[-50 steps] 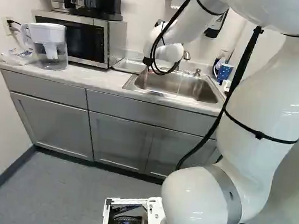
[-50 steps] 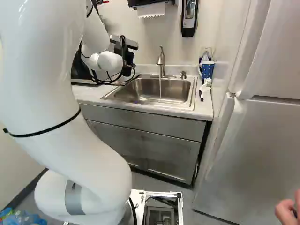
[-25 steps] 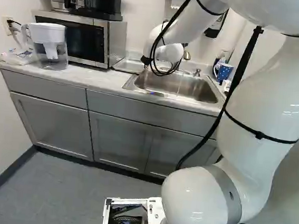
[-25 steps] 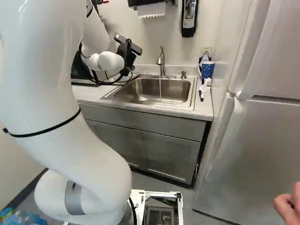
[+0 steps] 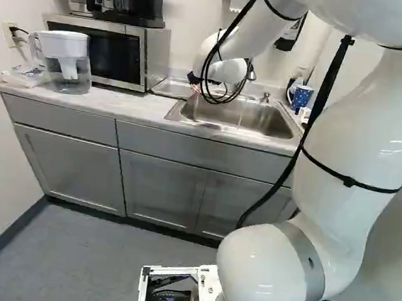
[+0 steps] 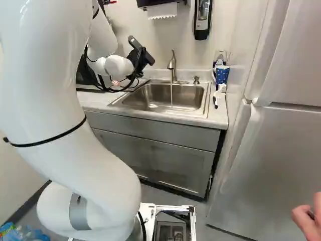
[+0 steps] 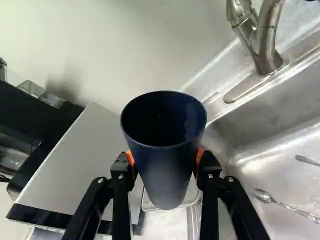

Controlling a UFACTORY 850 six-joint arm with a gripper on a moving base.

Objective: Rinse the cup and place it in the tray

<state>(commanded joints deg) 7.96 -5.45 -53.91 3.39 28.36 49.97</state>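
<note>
"Right, we look to the gripper (image 6: 144,57); at about eleven o'clock from the sink (image 6: 195,111) in the right base view! Has it got anything?"

"Oh yes; a firm grasp on the dark blue cup (image 7: 167,175) in the wrist view, an orange pad pressed to either side; the mouth faces the camera, but I can't see down to the bottom!"

"And the tray (image 5: 173,87)?"

"Ten o'clock from the sink in the left base view, on the tabletop (image 5: 128,105) between sink and microwave (image 5: 135,59); the cup overlaps it in the wrist view, though I can't call the gap!"

"Any water?"

"Running, and thin; down from the faucet (image 6: 172,65), twelve o'clock at the sink in the right base view; a spoon (image 7: 265,196) lies in the basin!"

"Anything at two?"

"A dotted blue mug (image 6: 222,75), standing upright there; a white-bristled brush (image 6: 217,94) is just beside it, nearer three!"
</note>
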